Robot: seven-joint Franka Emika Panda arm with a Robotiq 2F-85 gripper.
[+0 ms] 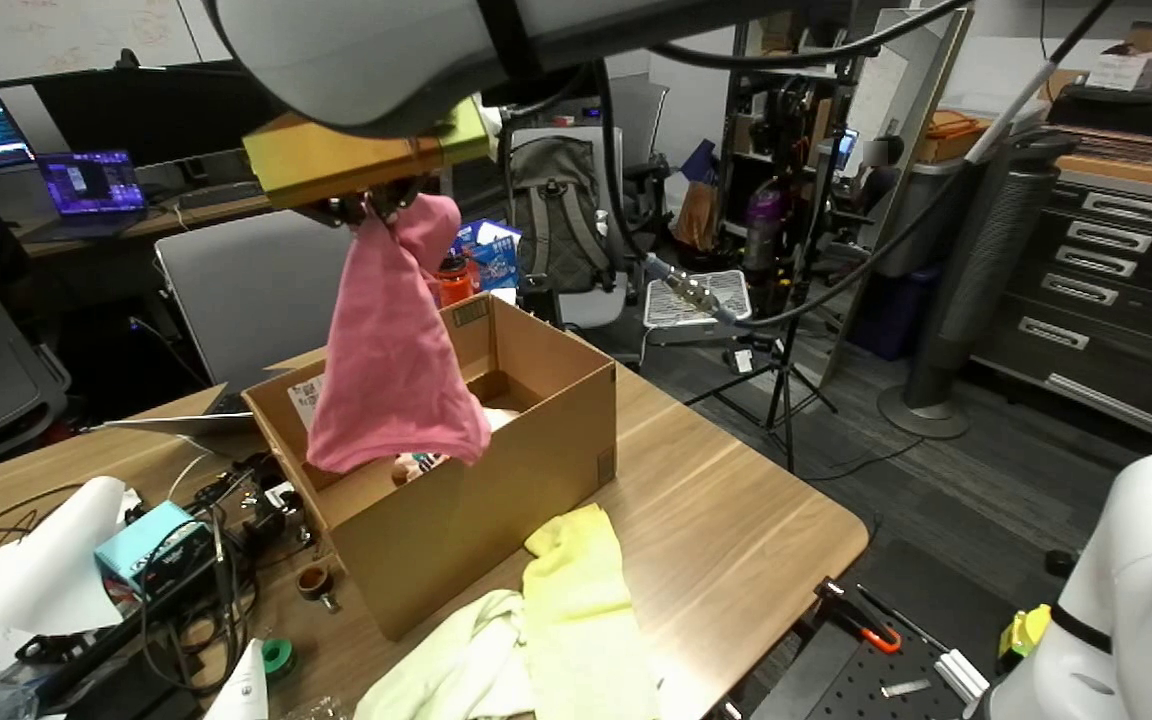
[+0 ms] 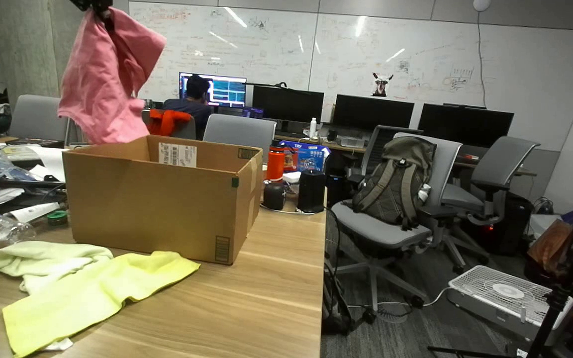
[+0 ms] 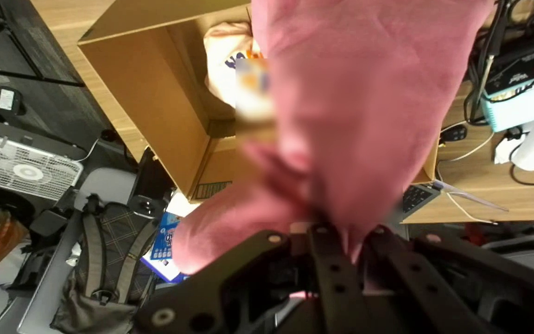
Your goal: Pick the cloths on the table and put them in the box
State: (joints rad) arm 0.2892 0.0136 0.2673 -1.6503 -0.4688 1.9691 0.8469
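My gripper (image 3: 350,234) is shut on the pink cloth (image 1: 391,360), which hangs from the fingers in loose folds. Below it the box (image 2: 152,209) stands with its top uncovered, and in the wrist view the cloth (image 3: 387,41) covers much of the box's opening. Whether the cloth's lower edge touches the box I cannot tell. On the table (image 1: 736,500), in front of the box, a bright yellow cloth (image 2: 102,288) overlaps a pale yellow-green cloth (image 2: 52,258). Part of the wrist view around the fingertips is blurred.
Inside the box lies a pale item with printed letters (image 3: 223,65). Cables and a light-blue carton (image 1: 151,540) crowd the table on one side of the box. An orange bottle (image 2: 275,161) and a black speaker (image 2: 311,191) stand behind it.
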